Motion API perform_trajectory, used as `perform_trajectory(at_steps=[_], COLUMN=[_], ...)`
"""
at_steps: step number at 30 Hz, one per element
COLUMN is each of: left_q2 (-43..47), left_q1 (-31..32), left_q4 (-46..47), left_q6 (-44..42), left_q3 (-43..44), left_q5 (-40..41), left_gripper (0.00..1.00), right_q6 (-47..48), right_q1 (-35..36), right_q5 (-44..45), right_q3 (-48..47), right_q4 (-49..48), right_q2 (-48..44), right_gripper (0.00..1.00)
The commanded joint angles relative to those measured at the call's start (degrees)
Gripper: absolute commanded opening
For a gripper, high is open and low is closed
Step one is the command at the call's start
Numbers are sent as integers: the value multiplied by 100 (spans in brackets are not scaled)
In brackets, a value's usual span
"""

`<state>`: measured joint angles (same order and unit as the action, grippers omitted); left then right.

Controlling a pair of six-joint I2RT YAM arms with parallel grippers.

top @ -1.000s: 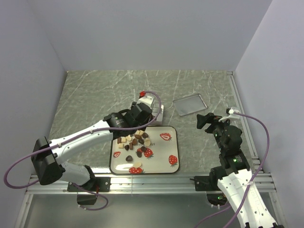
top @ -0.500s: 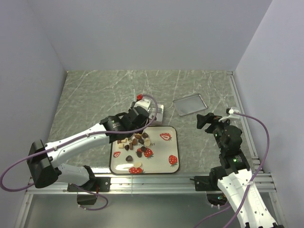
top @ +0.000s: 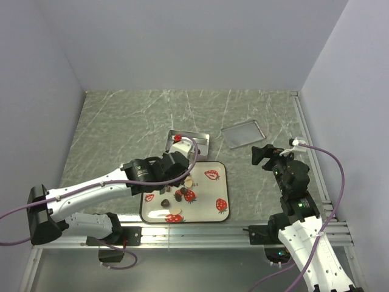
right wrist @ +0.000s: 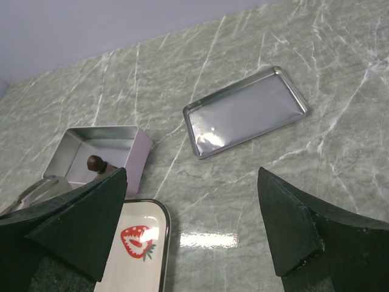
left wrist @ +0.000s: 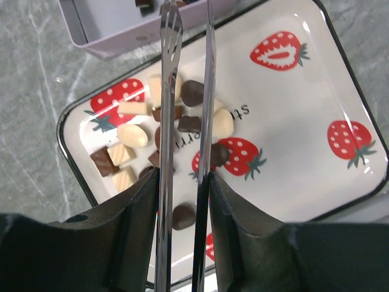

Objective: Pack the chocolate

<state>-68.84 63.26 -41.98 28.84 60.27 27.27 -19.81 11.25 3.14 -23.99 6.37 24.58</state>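
The chocolate [top: 180, 193] is several small dark, light-brown and cream pieces on the left half of the strawberry-print tray [top: 222, 167]. In the left wrist view the pieces [left wrist: 191, 91] lie under the metal tongs [left wrist: 206, 91]. My left gripper [top: 181, 173] [left wrist: 182, 182] is shut on the tongs and holds them over the tray. The tong tips are apart and empty, and reach the near edge of the open pink tin [top: 197, 141] [left wrist: 109, 30]. A dark piece [left wrist: 144, 3] lies inside the tin. My right gripper [top: 261, 155] [right wrist: 191, 176] is open and empty, above the table right of the tray.
The tin's flat metal lid [top: 243, 134] [right wrist: 246, 112] lies upturned on the marble table, behind the right gripper and to the right of the tin [right wrist: 100, 143]. The tray corner [right wrist: 143, 243] shows at lower left in the right wrist view. White walls close in three sides.
My left arm has drawn back from over the tin toward the tray, leaving the tin uncovered. The right arm has not moved.
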Motion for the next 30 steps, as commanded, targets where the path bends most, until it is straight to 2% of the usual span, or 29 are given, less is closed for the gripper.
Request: perform_trajectory(at_steps=[1,12,30], left_q2=[186,319,116], left_q1=[133,362,915], left_q4=[-127,-443,-803], left_q6=[245,719,1378], left_q3=[-111,-402,-402], left_q5=[-115,-239,-274], left_gripper=[43,43,42], right_q6=[83,83,83], right_q1=[-26,-26,-26], right_q5=[-32,-76,-76], right_q3=[-36,-27,-9], right_q4=[-259,-294,-338], right_q2=[-6,47,47], right_gripper=[94,94,94])
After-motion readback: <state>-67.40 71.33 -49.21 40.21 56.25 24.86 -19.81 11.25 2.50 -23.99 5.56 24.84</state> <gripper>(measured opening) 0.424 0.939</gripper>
